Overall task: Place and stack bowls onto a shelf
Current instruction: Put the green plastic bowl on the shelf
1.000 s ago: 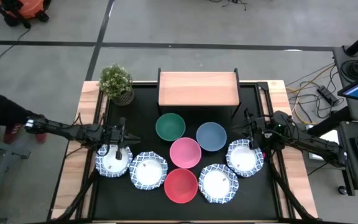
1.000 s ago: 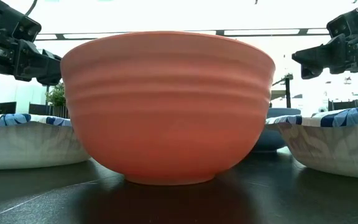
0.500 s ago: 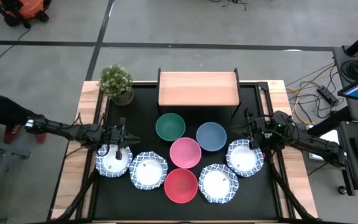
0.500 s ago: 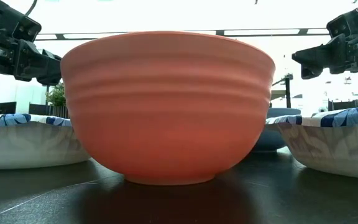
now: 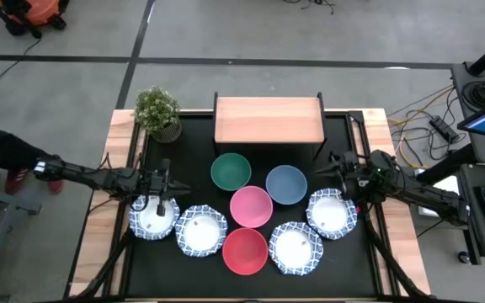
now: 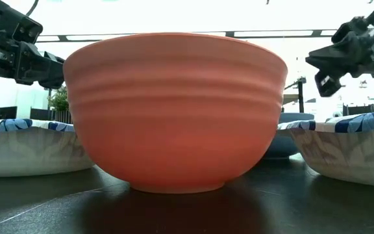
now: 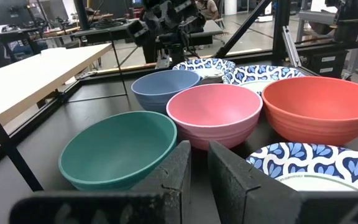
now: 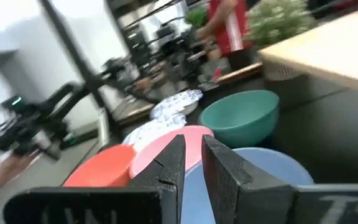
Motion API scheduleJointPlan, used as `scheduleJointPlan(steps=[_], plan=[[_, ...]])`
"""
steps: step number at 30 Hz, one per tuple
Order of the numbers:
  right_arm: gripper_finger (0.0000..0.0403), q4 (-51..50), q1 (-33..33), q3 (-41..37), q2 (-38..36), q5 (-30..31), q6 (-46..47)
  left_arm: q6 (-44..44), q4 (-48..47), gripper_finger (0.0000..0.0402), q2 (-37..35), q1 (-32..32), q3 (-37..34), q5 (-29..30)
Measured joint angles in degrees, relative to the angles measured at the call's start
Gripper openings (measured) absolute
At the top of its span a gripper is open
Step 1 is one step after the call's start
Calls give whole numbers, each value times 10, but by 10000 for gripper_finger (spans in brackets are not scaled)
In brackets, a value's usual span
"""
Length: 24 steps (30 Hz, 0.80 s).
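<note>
On the black table (image 5: pixel 188 139) the bowls (image 5: pixel 251 206) cluster at centre, the shelf (image 5: pixel 268 119) bare at twelve o'clock. My right gripper (image 5: pixel 333 162) (jaws nearly closed, empty, like my left gripper (image 5: pixel 162 189) at nine) risks clipping crowded neighbouring rims.

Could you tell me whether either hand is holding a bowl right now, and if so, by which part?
Neither. The left hand hovers over a patterned bowl, and the right hand hangs near the blue bowl; both have fingers nearly closed with nothing between them.
</note>
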State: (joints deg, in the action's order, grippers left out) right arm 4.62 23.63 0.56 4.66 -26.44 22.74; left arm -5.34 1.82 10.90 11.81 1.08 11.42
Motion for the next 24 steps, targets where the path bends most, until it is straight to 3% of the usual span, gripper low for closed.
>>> scheduleJointPlan(steps=[2,10,17,24], plan=[[43,17,-2,0,0,29,6,9,8,39,0,0,-1,0],[43,175,-46,5,14,29,6,141,162,39,0,0,-1,0],[43,167,-59,70,70,55,-7,160,291,39,-1,0,-1,0],[43,161,-59,121,152,73,-30,151,322,39,0,0,0,8]])
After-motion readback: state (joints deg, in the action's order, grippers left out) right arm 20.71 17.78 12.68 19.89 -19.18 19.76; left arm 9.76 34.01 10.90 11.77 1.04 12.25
